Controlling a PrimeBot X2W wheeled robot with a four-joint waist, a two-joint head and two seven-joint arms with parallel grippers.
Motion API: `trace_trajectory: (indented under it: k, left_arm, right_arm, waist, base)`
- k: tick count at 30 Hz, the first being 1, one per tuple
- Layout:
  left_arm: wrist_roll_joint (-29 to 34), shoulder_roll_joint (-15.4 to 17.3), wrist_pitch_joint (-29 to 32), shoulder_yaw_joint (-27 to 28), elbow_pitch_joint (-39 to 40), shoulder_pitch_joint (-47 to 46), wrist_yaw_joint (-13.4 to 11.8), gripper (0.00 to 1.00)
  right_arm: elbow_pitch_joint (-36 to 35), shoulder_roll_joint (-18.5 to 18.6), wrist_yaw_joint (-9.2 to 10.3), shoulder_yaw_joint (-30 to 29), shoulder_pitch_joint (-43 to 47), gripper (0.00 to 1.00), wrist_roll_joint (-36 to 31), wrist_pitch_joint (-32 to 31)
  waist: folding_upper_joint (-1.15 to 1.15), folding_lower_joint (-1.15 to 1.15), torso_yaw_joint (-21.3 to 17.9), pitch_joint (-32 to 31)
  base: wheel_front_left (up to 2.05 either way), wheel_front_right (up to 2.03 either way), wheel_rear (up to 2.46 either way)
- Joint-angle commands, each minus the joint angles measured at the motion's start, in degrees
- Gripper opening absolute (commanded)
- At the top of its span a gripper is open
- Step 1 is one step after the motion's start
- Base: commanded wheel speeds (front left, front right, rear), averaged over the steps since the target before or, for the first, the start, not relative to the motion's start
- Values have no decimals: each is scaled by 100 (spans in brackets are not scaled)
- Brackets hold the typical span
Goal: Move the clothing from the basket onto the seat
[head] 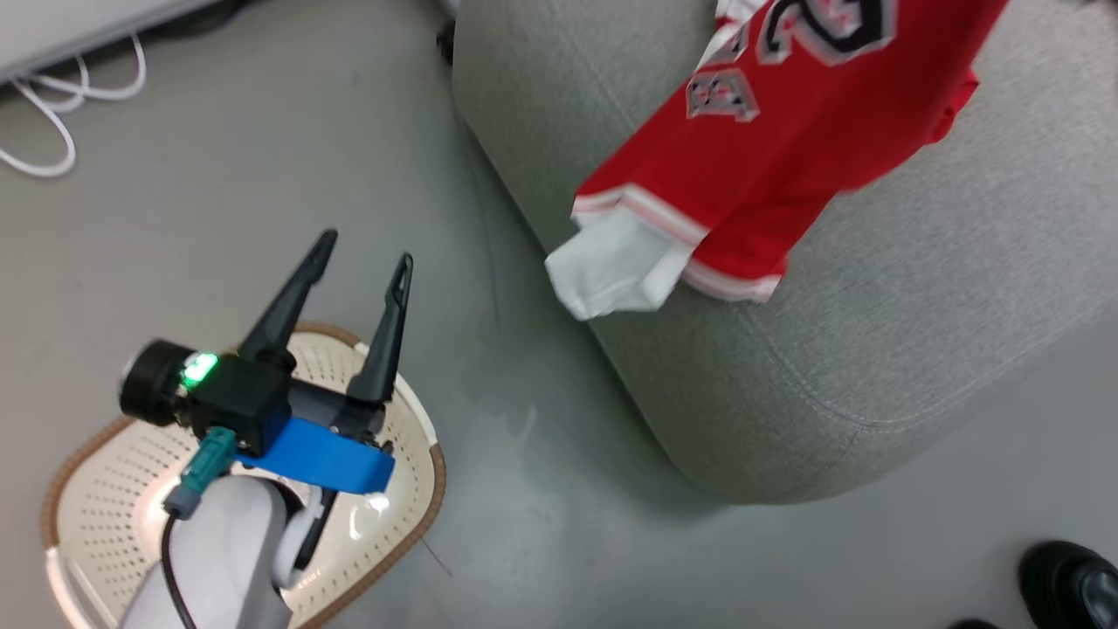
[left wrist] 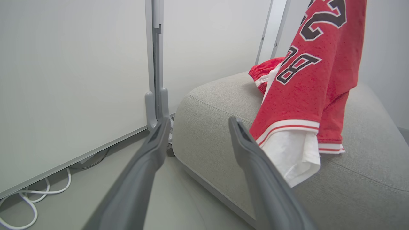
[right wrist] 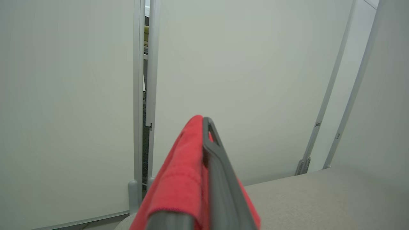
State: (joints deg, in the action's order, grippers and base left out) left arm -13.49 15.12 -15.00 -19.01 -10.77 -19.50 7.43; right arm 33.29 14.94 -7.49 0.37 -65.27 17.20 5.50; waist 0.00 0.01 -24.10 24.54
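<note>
The red jersey (head: 786, 131) with black lettering hangs over the grey seat (head: 873, 332), its white-trimmed hem and a white fold (head: 611, 271) low at the cushion's near edge. My right gripper (right wrist: 203, 123) is shut on the jersey's red fabric (right wrist: 182, 179). Another part of the jersey lies bunched on the seat (left wrist: 217, 105) behind. My left gripper (head: 367, 249) stands open with nothing between its fingers, above the cream basket (head: 437, 476) on the floor. In the left wrist view, that gripper (left wrist: 198, 121) points at the seat's corner.
White partition panels (left wrist: 64, 80) with a grey post foot (left wrist: 156, 108) stand behind the seat. White cables (head: 52, 114) lie on the floor at the far left. A person's black shoe (head: 1070, 581) is at the lower right, on the grey floor.
</note>
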Motion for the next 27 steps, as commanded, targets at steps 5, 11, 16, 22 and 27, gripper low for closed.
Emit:
trace_trajectory:
  k: [5,11,16,22,27]
  left_arm:
    - [136,319,-25,47,348,-425,4,100]
    - [240,591,12,-4,643,-764,4,100]
    - [300,724,135,-85,904,-975,4,100]
    - [313,790,274,-173,1142,-1096,4,100]
    - [319,799,295,-250,1159,-1142,3,100]
  right_arm:
    - [-625,489,-1,-866,-682,0,-324,-247]
    - [-880,855,-1,-1626,-1067,0,-531,-519]
    - [-687,686,-1,-1937,-737,0,-599,-466]
    - [-100,375,-1,-2043,-330,0,-726,-168]
    - [558,269,-1,-2065,-146,0,-877,91]
  waist:
    - [0,-1,76,1097]
    - [0,-1,166,1721]
    - [0,-1,233,2126]
    - [0,-1,295,2416]
    - [0,-1,396,2474]
  base:
    - [0,0,0]
    - [0,0,0]
    - [0,0,0]
    - [0,0,0]
    - [0,0,0]
